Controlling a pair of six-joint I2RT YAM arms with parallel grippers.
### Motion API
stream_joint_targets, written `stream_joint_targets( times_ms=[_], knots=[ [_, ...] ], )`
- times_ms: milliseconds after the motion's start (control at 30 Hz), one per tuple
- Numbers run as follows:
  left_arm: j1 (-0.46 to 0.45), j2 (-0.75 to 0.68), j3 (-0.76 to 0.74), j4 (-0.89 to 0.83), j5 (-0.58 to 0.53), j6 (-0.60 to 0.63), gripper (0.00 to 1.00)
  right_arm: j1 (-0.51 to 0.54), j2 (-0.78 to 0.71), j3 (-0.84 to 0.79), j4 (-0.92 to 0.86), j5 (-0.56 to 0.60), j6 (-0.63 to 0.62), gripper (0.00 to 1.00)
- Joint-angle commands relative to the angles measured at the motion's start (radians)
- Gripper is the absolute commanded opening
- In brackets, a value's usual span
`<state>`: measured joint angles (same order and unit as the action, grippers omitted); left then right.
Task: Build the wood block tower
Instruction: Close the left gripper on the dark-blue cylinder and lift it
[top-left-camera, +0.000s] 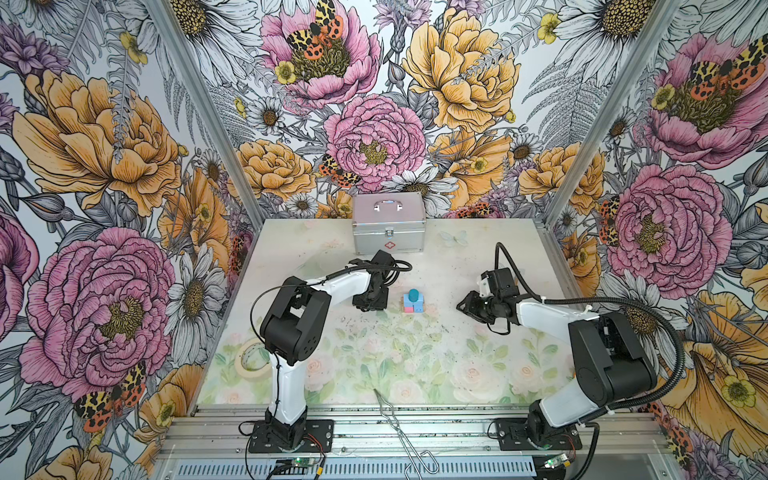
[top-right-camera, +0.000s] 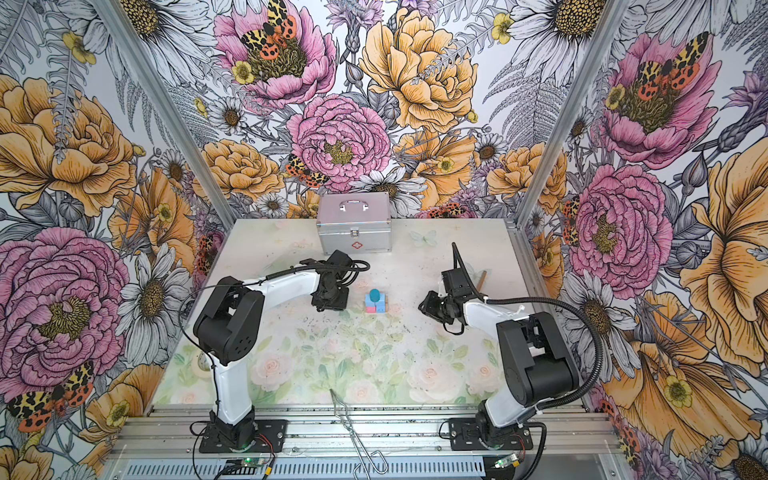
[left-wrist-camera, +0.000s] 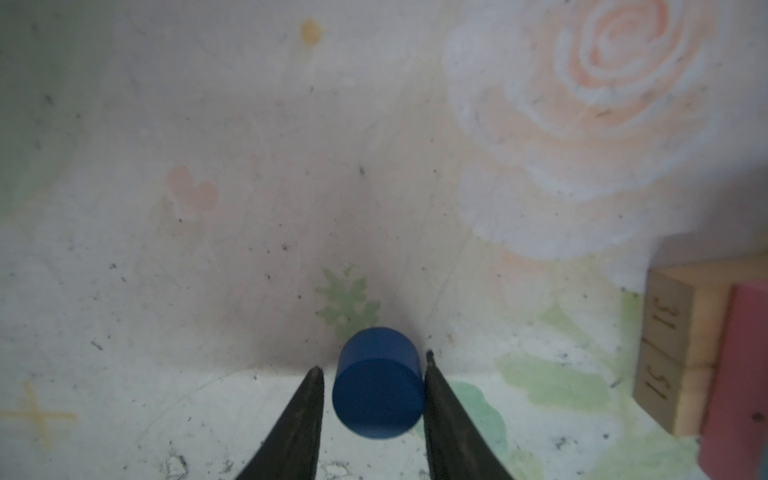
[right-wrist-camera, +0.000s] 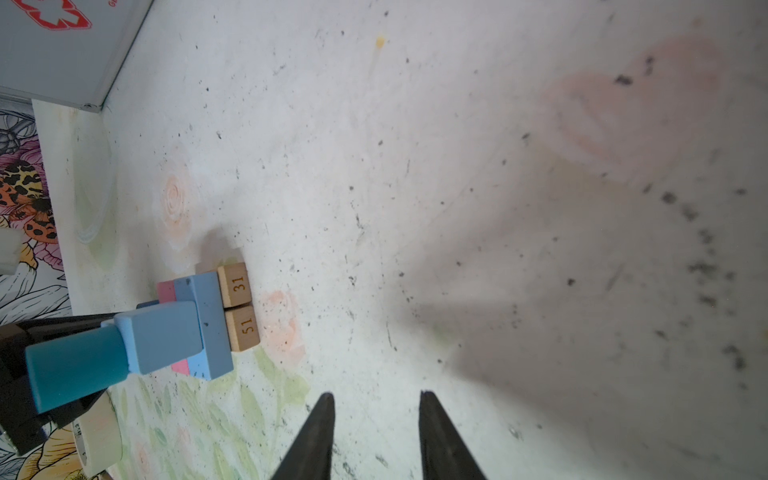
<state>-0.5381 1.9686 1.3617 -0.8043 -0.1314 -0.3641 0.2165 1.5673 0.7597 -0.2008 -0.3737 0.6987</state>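
Note:
The tower (top-left-camera: 413, 301) (top-right-camera: 375, 302) stands mid-table in both top views. It is tan numbered blocks (right-wrist-camera: 241, 307), pink and blue slabs (right-wrist-camera: 208, 324), a light blue cube (right-wrist-camera: 162, 336) and a teal cylinder (right-wrist-camera: 75, 365) on top. Just left of it, my left gripper (top-left-camera: 370, 302) (left-wrist-camera: 374, 370) points down over a dark blue cylinder (left-wrist-camera: 378, 382). The cylinder sits between the fingers; one finger touches it and a thin gap shows at the other. To the tower's right, my right gripper (top-left-camera: 461, 307) (right-wrist-camera: 376, 397) is open and empty.
A silver case (top-left-camera: 389, 224) stands at the back of the mat. A roll of beige tape (top-left-camera: 251, 357) lies behind the left arm. Metal tongs (top-left-camera: 399, 428) lie across the front rail. A tan stick (top-right-camera: 482, 280) shows behind the right wrist.

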Motion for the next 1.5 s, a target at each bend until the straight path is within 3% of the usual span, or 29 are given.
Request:
stream_joint_targets(
  times_ms=[0,467,900,1467],
  knots=[
    [0.010,0.009,0.020,0.026,0.025,-0.007,0.40,-0.004,0.011,-0.006,0.002,0.013,-0.005,0.36],
    [0.011,0.008,0.020,0.025,0.026,-0.008,0.34,-0.003,0.009,-0.007,0.001,0.016,-0.005,0.36],
    [0.011,-0.038,0.017,0.022,0.033,0.007,0.11,-0.003,0.015,0.000,0.002,0.013,-0.005,0.36],
    [-0.026,-0.138,0.124,-0.088,0.031,0.080,0.09,-0.003,0.026,-0.004,0.004,0.018,-0.013,0.36]
  ],
)
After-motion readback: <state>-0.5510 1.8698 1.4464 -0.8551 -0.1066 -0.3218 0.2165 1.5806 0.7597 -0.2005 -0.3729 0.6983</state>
